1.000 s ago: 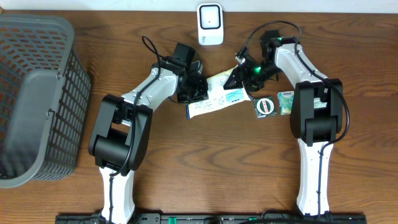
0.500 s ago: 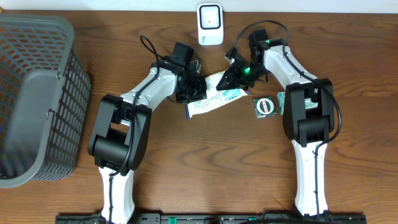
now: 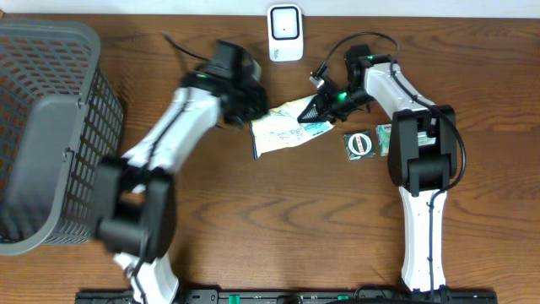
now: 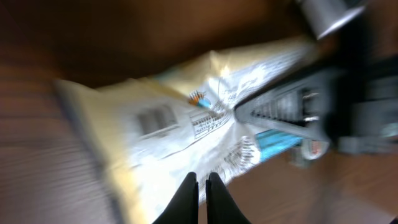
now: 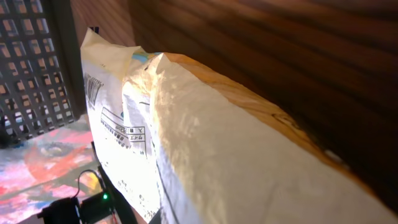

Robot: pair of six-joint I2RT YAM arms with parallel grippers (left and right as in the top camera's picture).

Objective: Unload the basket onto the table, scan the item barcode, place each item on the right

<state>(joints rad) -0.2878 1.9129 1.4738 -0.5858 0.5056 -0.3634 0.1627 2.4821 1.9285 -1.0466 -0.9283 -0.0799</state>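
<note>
Stretching between the two arms over the middle of the worktop (image 3: pixel 253 219), the white printed packet (image 3: pixel 283 128) lies just near of the white barcode scanner (image 3: pixel 285 34). The right gripper (image 3: pixel 314 108) is clamped on its right edge. The left gripper (image 3: pixel 256 108), blurred, has its fingers pressed together on nothing, at the packet's far-left corner. A grey basket (image 3: pixel 51 51) stands left; a small square packet with a round logo (image 3: pixel 360 143) lies right.
</note>
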